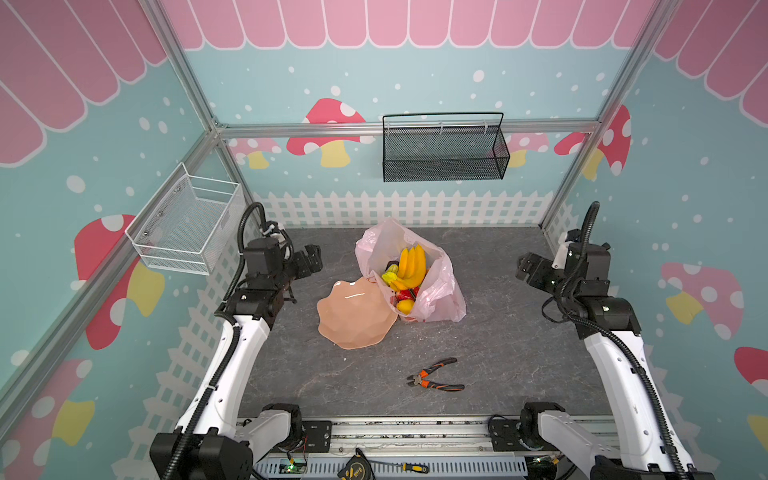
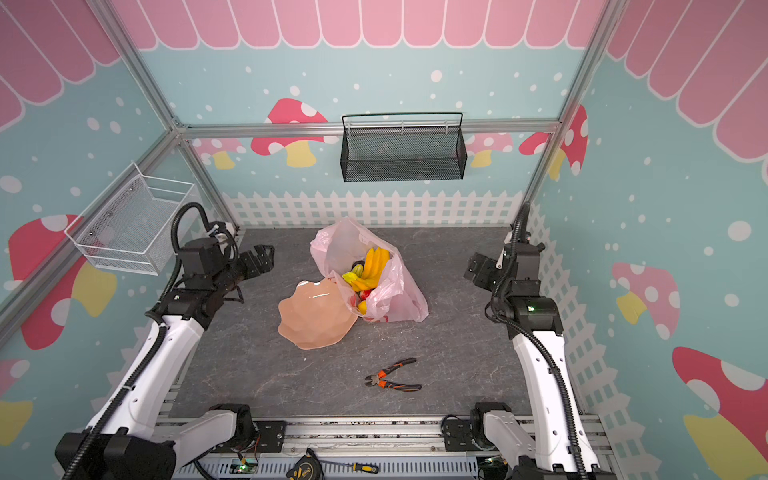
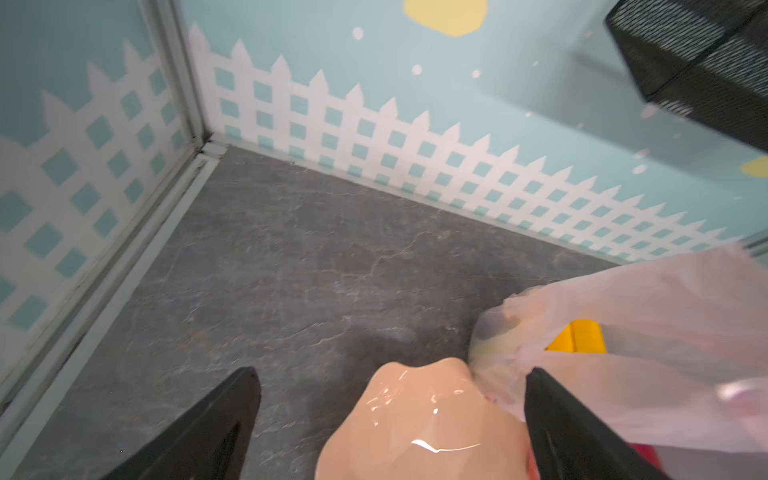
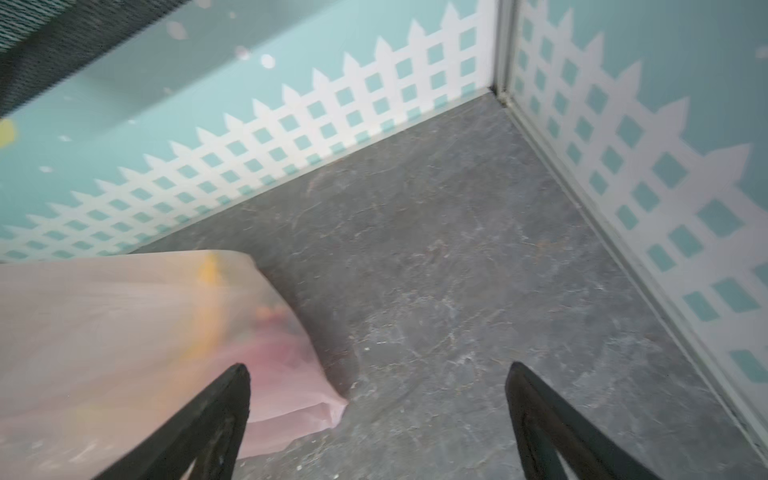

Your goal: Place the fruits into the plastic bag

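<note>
With the left gripper and right gripper both spread wide and empty, the plastic bag half-hides the fruits under the banana bunch.

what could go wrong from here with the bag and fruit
The bag lies slumped, mouth open and unheld; the lemon at its opening could roll out.
The bananas lie inside the open mouth and may slide out if the bag shifts.
The plate sits against the bag; moving either may drag the other.
</note>
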Robot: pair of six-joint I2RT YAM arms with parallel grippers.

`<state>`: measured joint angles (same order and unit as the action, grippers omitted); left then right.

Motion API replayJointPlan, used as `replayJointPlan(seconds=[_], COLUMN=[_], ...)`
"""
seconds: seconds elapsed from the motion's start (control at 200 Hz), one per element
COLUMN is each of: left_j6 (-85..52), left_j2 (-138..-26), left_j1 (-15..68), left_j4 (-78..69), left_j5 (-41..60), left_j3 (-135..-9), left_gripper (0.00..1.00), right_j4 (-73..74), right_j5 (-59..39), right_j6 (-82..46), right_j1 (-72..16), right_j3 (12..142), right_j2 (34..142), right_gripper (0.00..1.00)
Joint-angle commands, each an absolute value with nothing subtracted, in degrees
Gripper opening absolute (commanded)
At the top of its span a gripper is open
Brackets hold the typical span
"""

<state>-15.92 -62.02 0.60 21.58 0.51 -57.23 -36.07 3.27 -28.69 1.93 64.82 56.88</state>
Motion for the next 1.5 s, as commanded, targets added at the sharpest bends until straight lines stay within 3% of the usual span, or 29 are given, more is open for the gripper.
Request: replayJointPlan(seconds=[0.0, 0.19, 0.345, 0.67, 0.875, 1.1, 1.245, 1.301, 1.356, 1.411, 1.491], left_j6=[-12.83, -6.62, -3.57, -1.07, 2.36, 0.55, -1.36, -1.85, -2.21, -2.26, -2.18], left_j2=[-58.63, -54.78, -60.25, -76.61, -91.23, -87.3, -88.1, -88.04, -88.0, -88.01, -88.16], left_j1=[0.15, 0.11, 0.09, 3.14, 5.43, 4.2, 1.83, 1.43, 1.08, 1.06, 1.04], left_j4=[12.67, -10.56, -25.23, -41.89, -74.66, -53.9, -49.93, -49.66, -49.11, -49.16, -49.9], left_j5=[-7.38, -11.46, -12.03, -7.17, -9.85, -8.63, -5.94, -5.52, -5.45, -5.41, -5.45], left_j3=[-48.28, -28.8, -20.7, -20.81, -12.74, -20.05, -22.68, -22.86, -23.13, -23.07, -22.92], left_gripper=[1.0, 1.0, 1.0, 0.99, 0.99, 0.99, 0.99, 0.99, 0.99, 0.99, 0.99], right_j4=[-27.78, -3.93, 13.44, 44.83, 61.43, 74.78, 80.88, 72.89, 79.01, 73.29, 76.18], right_j5=[8.37, 11.42, 13.03, 11.6, 4.65, 4.1, 5.82, 5.94, 6.81, 6.95, 6.99], right_j6=[-23.09, -18.97, -15.35, -6.97, -0.18, -2.23, -2.04, -2.74, -2.33, -2.88, -2.61], right_j1=[3.6, 3.69, 3.69, 2.11, 1.67, 1.59, 1.59, 1.49, 1.45, 1.41, 1.4], right_j3=[58.21, 35.86, 19.46, 9.48, 5.14, 4.11, 9.55, 11.27, 10.23, 11.36, 10.99], right_j2=[55.4, 45.66, 38.94, 53.09, 61.5, 74.36, 88.2, 85.61, 87.85, 86.18, 86.96], right_gripper=[0.97, 0.97, 0.97, 0.97, 0.97, 0.97, 0.97, 0.98, 0.97, 0.97, 0.97])
